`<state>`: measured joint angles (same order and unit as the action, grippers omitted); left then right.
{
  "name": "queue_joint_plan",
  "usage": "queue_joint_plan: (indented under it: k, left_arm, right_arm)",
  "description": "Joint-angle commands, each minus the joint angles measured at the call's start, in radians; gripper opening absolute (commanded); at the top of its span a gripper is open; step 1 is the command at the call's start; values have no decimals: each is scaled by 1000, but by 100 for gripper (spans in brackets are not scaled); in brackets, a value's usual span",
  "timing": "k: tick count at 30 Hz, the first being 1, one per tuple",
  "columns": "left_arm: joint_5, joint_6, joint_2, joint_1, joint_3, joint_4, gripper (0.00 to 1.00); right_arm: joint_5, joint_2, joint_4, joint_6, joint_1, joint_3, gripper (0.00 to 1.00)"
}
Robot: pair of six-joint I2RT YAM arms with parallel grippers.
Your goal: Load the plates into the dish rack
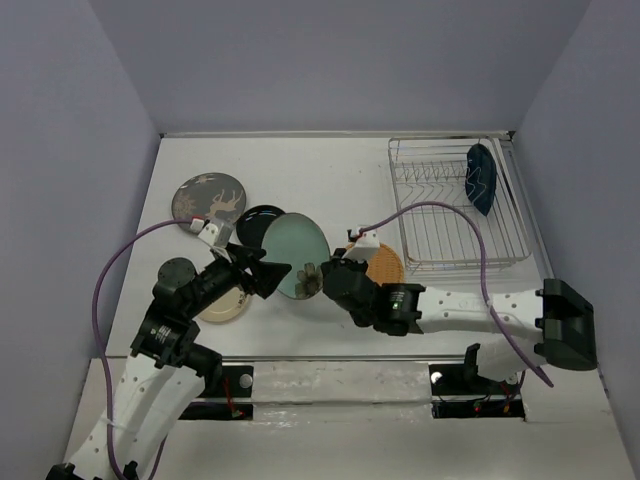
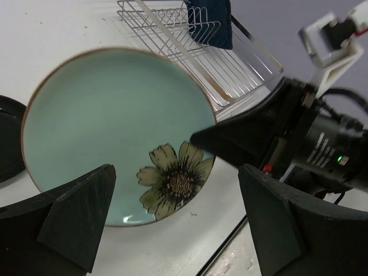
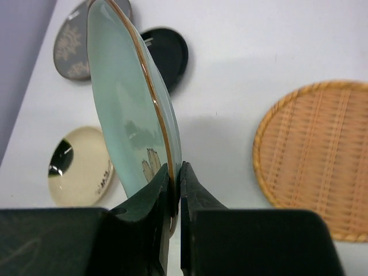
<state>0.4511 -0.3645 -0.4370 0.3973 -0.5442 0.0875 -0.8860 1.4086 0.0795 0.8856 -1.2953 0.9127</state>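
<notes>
the teal plate (image 1: 297, 255) was held tilted left of the rack (image 1: 430, 240), its rim pinched in the right hand (image 3: 175, 172), the left hand (image 1: 270, 268) open beside it; next, seemingly, a carry into free tines.

Soft, even light from overhead fills all 3 views, bright on the white table (image 1: 330, 180) without blowing out. Shadows are faint: a pale grey smudge lies on the table beside the teal plate (image 3: 123, 103) in the right wrist view. That plate's glaze carries a mild sheen, and the cream plate (image 3: 86, 172) mirrors a dark shape. The left gripper (image 2: 175, 172) and right gripper (image 3: 175, 172) loom close, soft-edged and almost featureless black. The dish rack (image 2: 198, 66) wires look crisp, with small glints.
</notes>
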Motion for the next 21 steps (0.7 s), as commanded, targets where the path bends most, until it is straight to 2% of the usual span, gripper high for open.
queue_joint_plan:
  k: [1,7,8,11,14,21]
  left_arm:
    - [3,-2,20,-3,-16,-34,99]
    - [3,-2,30,0,-14,-32,99]
    - [3,-1,32,0,-16,-32,99]
    - [5,-1,41,5,-16,-34,99]
    - [3,-2,56,11,-13,-35,99]
    - [-2,-2,64,20,-14,-34,99]
  right_arm:
    - [-76,-121,-119,-255,85,140,7]
    - [-76,-250,-119,-570,307,267,7]
    - [-85,-258,-119,-620,385,290,7]
    - [-70,-273,-103,-749,514,374,7]
    - [-45,-255,-87,-850,686,454,7]
    - [-10,-155,-83,-993,907,566,7]
